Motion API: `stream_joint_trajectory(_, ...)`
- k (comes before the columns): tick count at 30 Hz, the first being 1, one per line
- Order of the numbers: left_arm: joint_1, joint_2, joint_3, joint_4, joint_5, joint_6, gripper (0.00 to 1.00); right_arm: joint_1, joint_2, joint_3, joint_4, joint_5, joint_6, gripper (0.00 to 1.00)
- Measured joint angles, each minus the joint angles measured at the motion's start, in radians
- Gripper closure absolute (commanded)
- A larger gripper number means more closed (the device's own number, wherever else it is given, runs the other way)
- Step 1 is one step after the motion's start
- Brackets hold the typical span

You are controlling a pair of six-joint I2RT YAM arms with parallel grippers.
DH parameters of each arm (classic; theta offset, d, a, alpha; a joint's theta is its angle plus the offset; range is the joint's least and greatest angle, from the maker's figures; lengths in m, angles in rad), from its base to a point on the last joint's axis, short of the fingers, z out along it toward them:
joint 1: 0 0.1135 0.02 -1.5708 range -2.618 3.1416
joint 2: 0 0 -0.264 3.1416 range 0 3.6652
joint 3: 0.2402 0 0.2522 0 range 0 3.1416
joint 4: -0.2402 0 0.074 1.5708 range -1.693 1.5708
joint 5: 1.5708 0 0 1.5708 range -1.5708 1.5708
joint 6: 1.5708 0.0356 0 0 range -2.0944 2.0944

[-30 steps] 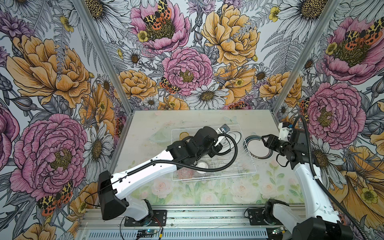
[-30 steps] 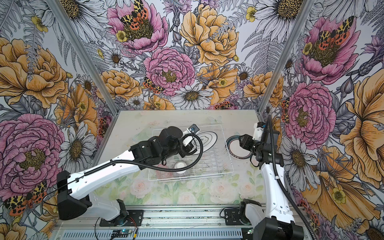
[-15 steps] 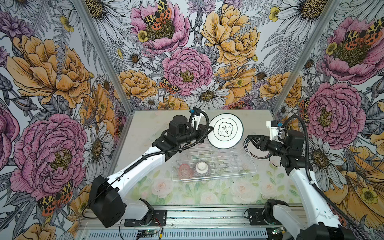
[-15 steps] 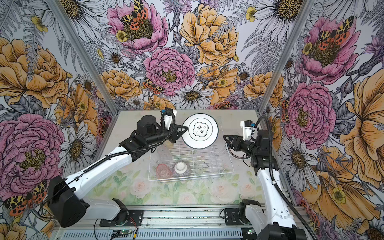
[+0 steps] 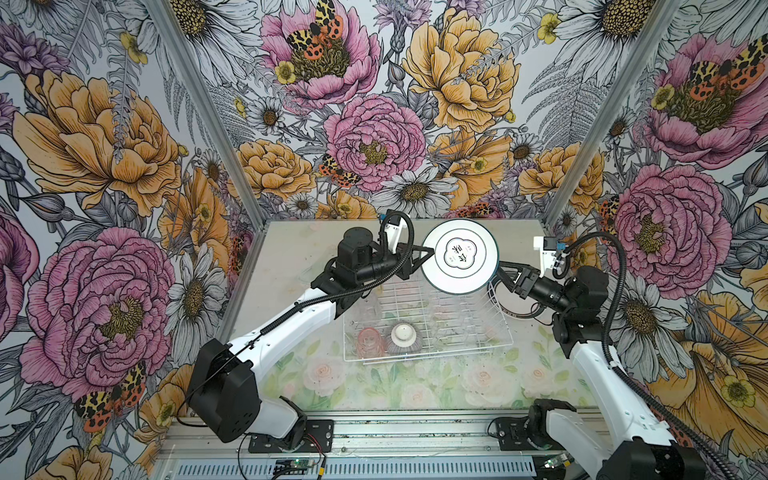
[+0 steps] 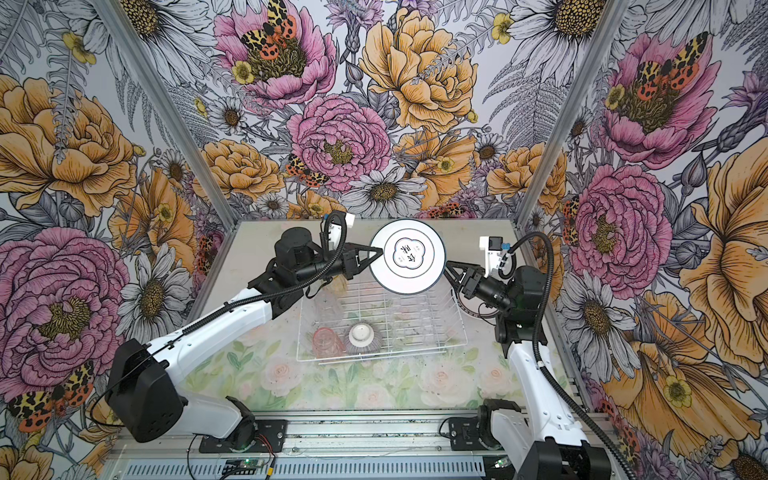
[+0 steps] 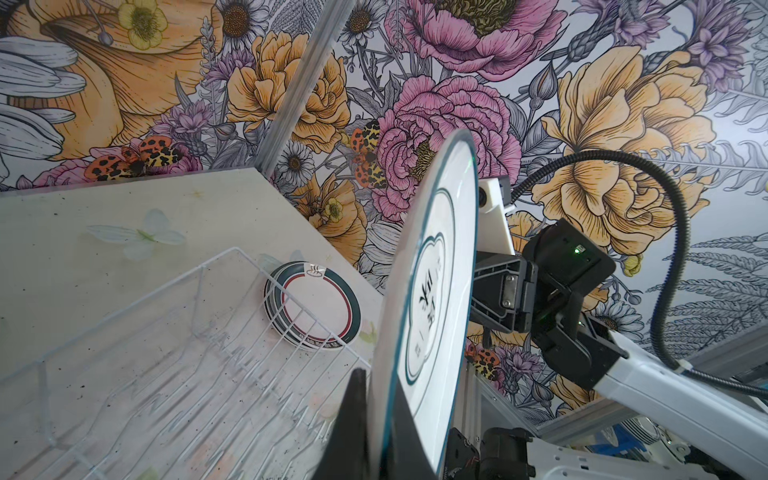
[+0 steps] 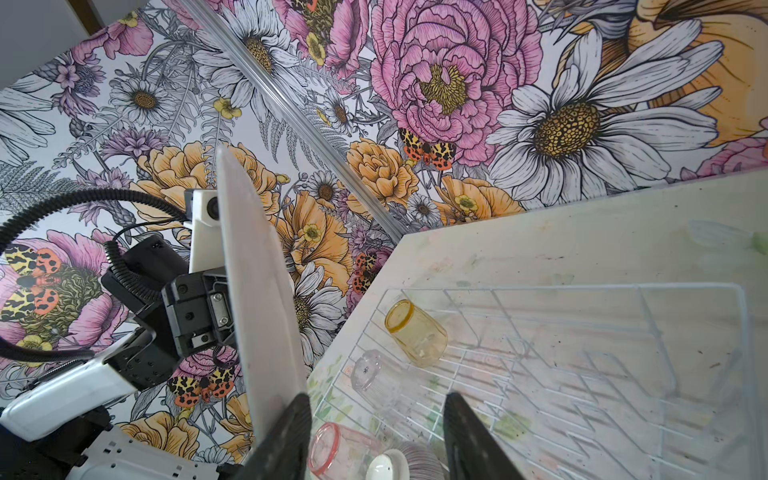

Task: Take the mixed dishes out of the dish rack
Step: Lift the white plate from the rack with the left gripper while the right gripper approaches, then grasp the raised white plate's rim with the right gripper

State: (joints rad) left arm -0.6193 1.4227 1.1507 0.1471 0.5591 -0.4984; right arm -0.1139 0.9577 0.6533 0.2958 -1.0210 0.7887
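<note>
We took the dish rack (image 5: 428,360) on the table (image 5: 291,249) as our landmark. A white plate (image 5: 459,254) hung above the rack's far right corner, its printed face turned up toward the overhead camera. A stack of plates (image 7: 311,309) with dark rims lay flat on the table, just outside the rack's right wall.

Inside the rack, near its front wall, sat the striped bowl (image 5: 402,336), upside down. The pink tumbler (image 5: 369,343) stood upside down just beside the bowl. The clear tumbler (image 8: 370,374) and the amber tumbler (image 8: 415,332) stood along the rack's left end.

The left gripper (image 7: 380,424) was pinched tight on the white plate's rim. The right gripper (image 8: 376,436) reached in from the rack's right with its jaws well apart, gripping nothing. One finger (image 8: 286,436) was at the plate's opposite rim, and we could not tell whether it touched.
</note>
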Motion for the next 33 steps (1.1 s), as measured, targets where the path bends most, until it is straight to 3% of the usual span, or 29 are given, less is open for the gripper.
stream_joint_trajectory(13, 0.065, 0.000, -0.045, 0.082, 0.030, -0.047, 1.00, 0.008, 0.008, -0.003, 0.070, -0.019, 0.040, 0.43)
stream_joint_trajectory(25, 0.065, 0.061, -0.050, 0.163, 0.049, -0.101, 1.00, 0.033, 0.042, -0.011, 0.211, -0.058, 0.116, 0.44)
stream_joint_trajectory(28, 0.060, 0.082, -0.050, 0.174, 0.056, -0.107, 1.00, 0.050, 0.064, -0.011, 0.239, -0.057, 0.129, 0.46)
stream_joint_trajectory(33, 0.038, 0.109, -0.049, 0.204, 0.065, -0.129, 1.00, 0.092, 0.119, -0.011, 0.299, -0.050, 0.159, 0.58)
